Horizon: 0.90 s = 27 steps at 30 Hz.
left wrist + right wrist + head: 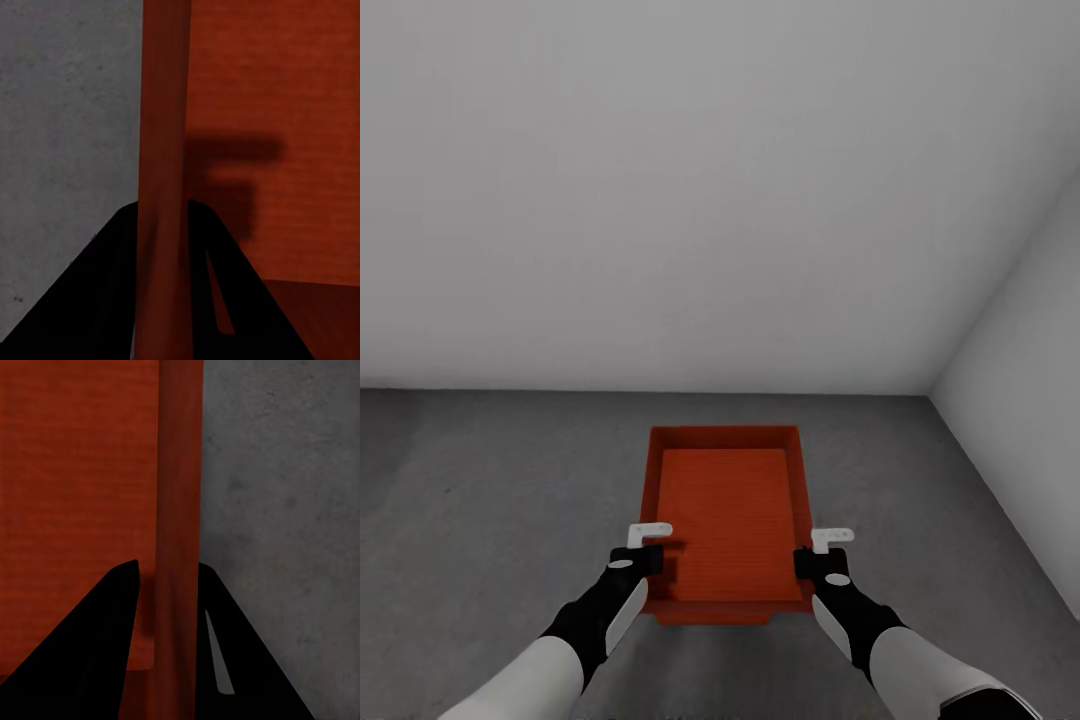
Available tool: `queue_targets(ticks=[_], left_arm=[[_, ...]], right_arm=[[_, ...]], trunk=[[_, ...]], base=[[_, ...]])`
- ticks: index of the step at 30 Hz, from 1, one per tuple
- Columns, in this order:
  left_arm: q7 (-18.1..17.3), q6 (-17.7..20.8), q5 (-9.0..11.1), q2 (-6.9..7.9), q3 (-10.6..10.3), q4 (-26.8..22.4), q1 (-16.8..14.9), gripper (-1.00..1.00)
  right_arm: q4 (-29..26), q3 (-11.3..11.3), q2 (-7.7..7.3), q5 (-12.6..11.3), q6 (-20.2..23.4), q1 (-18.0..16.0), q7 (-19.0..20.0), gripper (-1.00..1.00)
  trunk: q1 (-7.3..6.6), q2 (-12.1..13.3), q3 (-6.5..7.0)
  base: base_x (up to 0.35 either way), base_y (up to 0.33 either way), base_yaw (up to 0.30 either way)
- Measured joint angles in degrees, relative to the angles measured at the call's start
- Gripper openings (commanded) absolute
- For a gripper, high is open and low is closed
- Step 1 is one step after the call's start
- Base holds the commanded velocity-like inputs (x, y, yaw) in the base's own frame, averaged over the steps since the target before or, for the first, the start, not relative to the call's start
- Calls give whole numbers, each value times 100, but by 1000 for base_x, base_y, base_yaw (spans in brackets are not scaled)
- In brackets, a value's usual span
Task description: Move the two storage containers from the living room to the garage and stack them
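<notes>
while the head camera is looking down into a corner of the garage, an orange-red storage bin (726, 520) is sitting low over the dark grey concrete floor (490, 500), near the pale grey walls (690, 180); whether it is touching the floor or hanging just above it cannot be told. the left gripper (647, 556) is clamping the bin's left long wall near the close end, and the right gripper (812, 558) is clamping the right long wall opposite it.

through the left wrist camera, the left gripper (163, 225) is closing its two dark fingers (82, 300) on either side of the bin (277, 97) wall, with the floor (67, 112) showing beyond it.

through the right wrist camera, the right gripper (169, 585) is pinching the other wall of the bin (75, 472) the same way, one finger inside and one outside, with mottled floor (285, 495) beyond.
</notes>
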Motion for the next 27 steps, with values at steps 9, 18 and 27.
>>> queue_targets(ticks=[9,18,27], left_arm=[[-2,5,-1,3,0,-6,1,-100],[-6,11,-5,5,1,-7,-1,-100],[-3,17,-7,6,1,-16,0,-100]], right_arm=[[0,-2,3,0,0,0,-1,-100],[1,-7,5,1,-1,0,-1,-100],[0,-9,5,1,0,0,0,-100]], trunk=[[0,0,-84],[0,0,-169],[0,0,-253]], base=[[0,0,0],[0,0,0],[0,0,0]])
